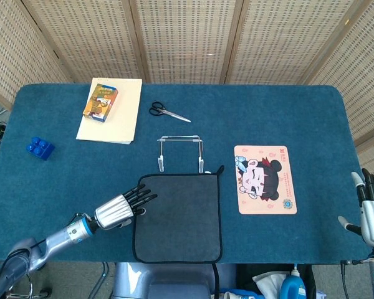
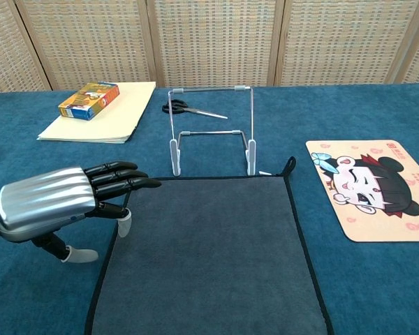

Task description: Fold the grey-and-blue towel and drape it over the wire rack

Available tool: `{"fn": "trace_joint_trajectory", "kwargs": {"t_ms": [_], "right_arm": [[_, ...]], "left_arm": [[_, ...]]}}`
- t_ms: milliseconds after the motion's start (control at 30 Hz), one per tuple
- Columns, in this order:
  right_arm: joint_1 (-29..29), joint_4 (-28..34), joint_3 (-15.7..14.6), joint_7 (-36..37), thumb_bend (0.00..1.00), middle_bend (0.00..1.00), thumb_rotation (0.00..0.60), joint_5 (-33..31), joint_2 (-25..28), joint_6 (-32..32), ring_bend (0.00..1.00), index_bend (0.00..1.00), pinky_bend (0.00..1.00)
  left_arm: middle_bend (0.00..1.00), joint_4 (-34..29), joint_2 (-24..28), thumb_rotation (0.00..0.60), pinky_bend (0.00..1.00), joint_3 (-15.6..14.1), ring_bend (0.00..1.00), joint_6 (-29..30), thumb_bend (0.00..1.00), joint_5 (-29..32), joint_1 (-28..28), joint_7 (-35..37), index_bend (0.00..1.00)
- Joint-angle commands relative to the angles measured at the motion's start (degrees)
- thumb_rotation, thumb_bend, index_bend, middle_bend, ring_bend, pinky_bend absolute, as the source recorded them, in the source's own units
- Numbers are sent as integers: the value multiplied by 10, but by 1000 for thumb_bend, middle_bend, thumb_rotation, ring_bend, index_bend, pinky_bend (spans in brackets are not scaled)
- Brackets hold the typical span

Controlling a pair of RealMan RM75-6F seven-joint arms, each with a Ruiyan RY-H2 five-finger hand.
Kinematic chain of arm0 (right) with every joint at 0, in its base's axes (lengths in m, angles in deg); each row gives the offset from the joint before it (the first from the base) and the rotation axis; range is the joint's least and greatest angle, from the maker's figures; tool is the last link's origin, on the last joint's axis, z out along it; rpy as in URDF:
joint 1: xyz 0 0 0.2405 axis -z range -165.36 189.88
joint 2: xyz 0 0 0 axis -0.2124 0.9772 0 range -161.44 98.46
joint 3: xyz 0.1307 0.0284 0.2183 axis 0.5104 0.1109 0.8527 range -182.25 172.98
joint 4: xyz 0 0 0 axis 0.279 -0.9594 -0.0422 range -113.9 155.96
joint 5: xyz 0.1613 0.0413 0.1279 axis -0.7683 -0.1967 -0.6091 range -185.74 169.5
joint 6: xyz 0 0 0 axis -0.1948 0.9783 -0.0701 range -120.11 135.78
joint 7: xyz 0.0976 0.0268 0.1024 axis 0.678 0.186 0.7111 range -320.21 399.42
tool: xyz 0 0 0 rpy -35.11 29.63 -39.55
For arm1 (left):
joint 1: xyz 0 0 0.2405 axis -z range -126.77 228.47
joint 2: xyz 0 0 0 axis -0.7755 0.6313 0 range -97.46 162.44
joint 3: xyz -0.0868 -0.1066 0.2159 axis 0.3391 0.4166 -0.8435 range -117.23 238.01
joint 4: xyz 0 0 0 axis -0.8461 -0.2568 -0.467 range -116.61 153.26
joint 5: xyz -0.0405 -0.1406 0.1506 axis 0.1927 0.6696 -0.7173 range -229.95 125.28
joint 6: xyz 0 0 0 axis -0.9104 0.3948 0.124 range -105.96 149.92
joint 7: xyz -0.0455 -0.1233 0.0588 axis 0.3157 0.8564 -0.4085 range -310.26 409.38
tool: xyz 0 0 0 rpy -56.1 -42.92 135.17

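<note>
The grey towel [image 1: 177,217] [image 2: 209,255] with a dark edge lies flat at the table's near middle. Just behind its far edge stands the wire rack [image 1: 181,153] [image 2: 211,130], upright and bare. My left hand [image 1: 121,209] [image 2: 59,199] hovers at the towel's left edge, fingers straight and spread, tips over the towel's far-left corner, holding nothing. My right hand [image 1: 373,214] is at the table's near right corner, fingers extended, far from the towel; the chest view does not show it.
A cartoon mat [image 1: 265,179] [image 2: 373,187] lies right of the towel. Scissors [image 1: 168,111] [image 2: 190,109] lie behind the rack. A small box [image 1: 100,101] [image 2: 89,100] sits on a cream folder [image 1: 112,112] at far left. A blue brick [image 1: 40,148] rests near the left edge.
</note>
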Motion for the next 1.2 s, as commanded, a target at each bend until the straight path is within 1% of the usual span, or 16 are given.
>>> {"fn": "trace_joint_trajectory", "kwargs": {"t_ms": [33,433,867,1033,1200], "right_arm": [[0,0,0,1,0,0,600,-1,0,-1,0,0,0],[0,0,0,4,0,0,600,0,2,0,0,0,0],[-1,3,-1,6,0,0,600,-1,6,-4,0,0,0],[0,5,-2,9,0,0,600,-1,8,-5,0,0,0],[0,6,-2,13,0,0,600,-1,11,-6,0,0,0]], "left_arm": [[0,10,-3,600,0,-4,0,2,225,6,2,1,441],[0,63,-38,600,0,-14,0,7,235,32,-1,14,453],[0,87,-60,600,0,-22,0,10,239,51,-2,23,457],[0,87,-66,600,0,-27,0,4,302,54,2,16,456],[0,81,-67,600,0,-27,0,4,321,61,5,12,456]]}}
